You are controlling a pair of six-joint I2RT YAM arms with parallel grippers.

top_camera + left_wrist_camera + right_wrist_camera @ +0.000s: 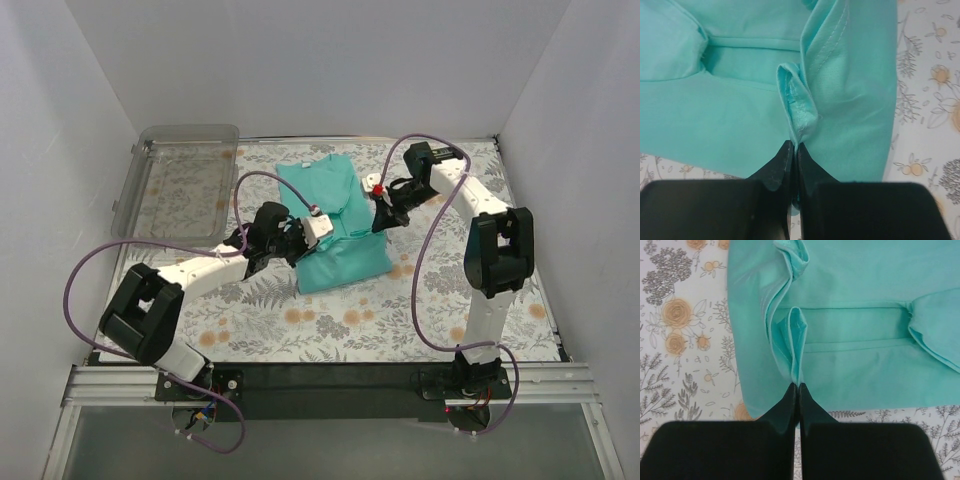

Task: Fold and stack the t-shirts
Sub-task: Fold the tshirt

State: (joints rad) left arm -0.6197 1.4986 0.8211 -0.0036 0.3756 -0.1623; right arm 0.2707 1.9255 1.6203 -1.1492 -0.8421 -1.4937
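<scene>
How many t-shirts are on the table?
1. The teal t-shirt lies in the middle of the table, between the two arms. The left fingers and the right fingers each pinch it. It is partly folded, so another could hide underneath.

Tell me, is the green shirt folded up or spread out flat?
Partly folded. The t-shirt lies as a narrow rectangle with overlapping layers; the left gripper and right gripper each pinch a ridge of cloth.

You have bright, even, diffuse light in all views; the arms (200, 270) throw only faint shadows on the table (330, 330). In your wrist views the t-shirt (715, 110) stitching is sharp, while the left gripper (794, 147) and right gripper (799, 387) read flat black.
</scene>
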